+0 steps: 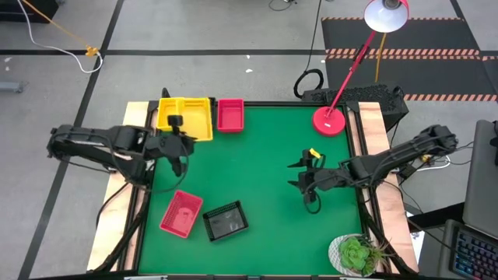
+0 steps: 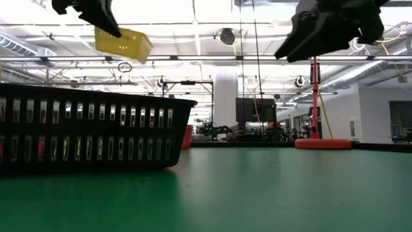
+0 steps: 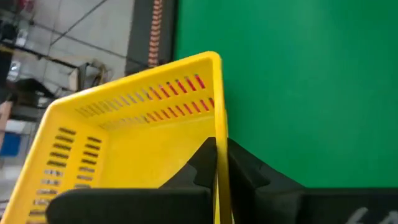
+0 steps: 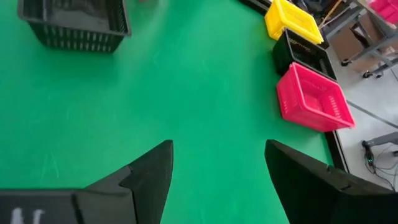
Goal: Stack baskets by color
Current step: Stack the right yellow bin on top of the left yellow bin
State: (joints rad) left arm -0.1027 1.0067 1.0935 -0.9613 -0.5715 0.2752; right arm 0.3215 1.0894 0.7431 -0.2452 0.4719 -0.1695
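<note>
My left gripper (image 1: pixel 176 126) is shut on a yellow basket (image 1: pixel 191 117) that hangs in the air over the table's far left corner; the low view shows the basket (image 2: pixel 122 42) high above the table. In the right wrist view a black basket (image 4: pixel 300 55) sits under the yellow one (image 4: pixel 292 18), with a pink basket (image 4: pixel 314 98) beside it. Another pink basket (image 1: pixel 181 212) and another black basket (image 1: pixel 226 220) rest on their bottoms near the front left. My right gripper (image 1: pixel 299 175) hovers open above the bare mat on the right. My left gripper pinches one side wall of the yellow basket at its top rim (image 3: pixel 219 146), one finger (image 3: pixel 198 168) inside the basket and the other (image 3: pixel 252 177) outside. The fingers slant down along that wall. The basket is lifted clear and hangs tilted.
A red lamp base (image 1: pixel 330 120) stands at the far right of the green mat (image 1: pixel 264 155). A potted plant (image 1: pixel 354 253) sits at the near right corner. The mat's middle is bare.
</note>
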